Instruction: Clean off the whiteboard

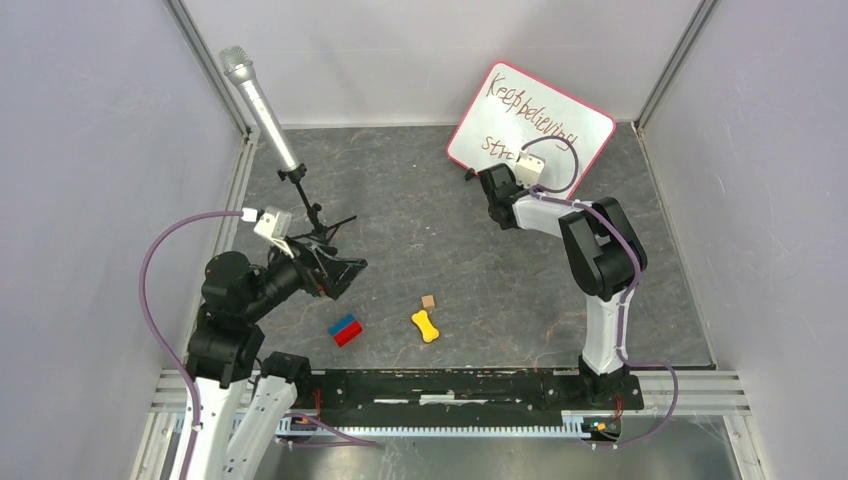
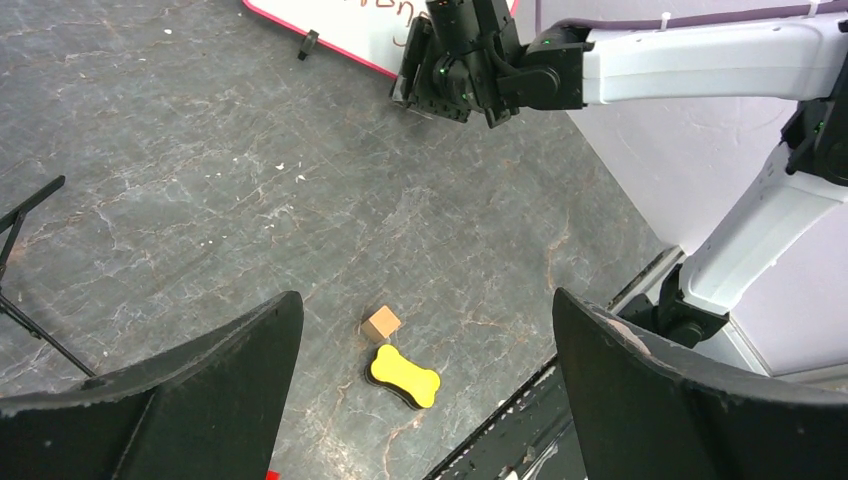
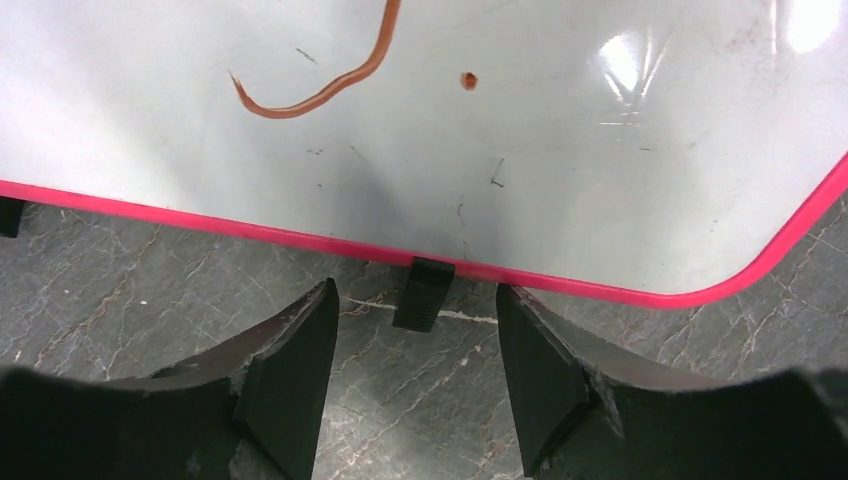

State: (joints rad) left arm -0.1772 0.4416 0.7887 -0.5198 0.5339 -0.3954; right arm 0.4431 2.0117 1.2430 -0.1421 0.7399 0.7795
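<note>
The whiteboard (image 1: pixel 530 125), white with a pink-red frame and dark handwriting, lies tilted at the back right. It also shows in the left wrist view (image 2: pixel 340 25) and the right wrist view (image 3: pixel 500 130). My right gripper (image 1: pixel 482 182) is open and empty at the board's near edge, its jaws either side of a black foot (image 3: pixel 424 293) without touching it. A yellow bone-shaped eraser (image 1: pixel 426 326) lies on the mat and also shows in the left wrist view (image 2: pixel 404 376). My left gripper (image 1: pixel 338 272) is open and empty, held above the mat left of the eraser.
A small brown cube (image 1: pixel 428 301) sits just behind the eraser. A red and blue block (image 1: pixel 346 330) lies to its left. A microphone (image 1: pixel 262 100) on a black tripod stand (image 1: pixel 315 225) stands at the back left, close to my left gripper. Walls enclose the mat.
</note>
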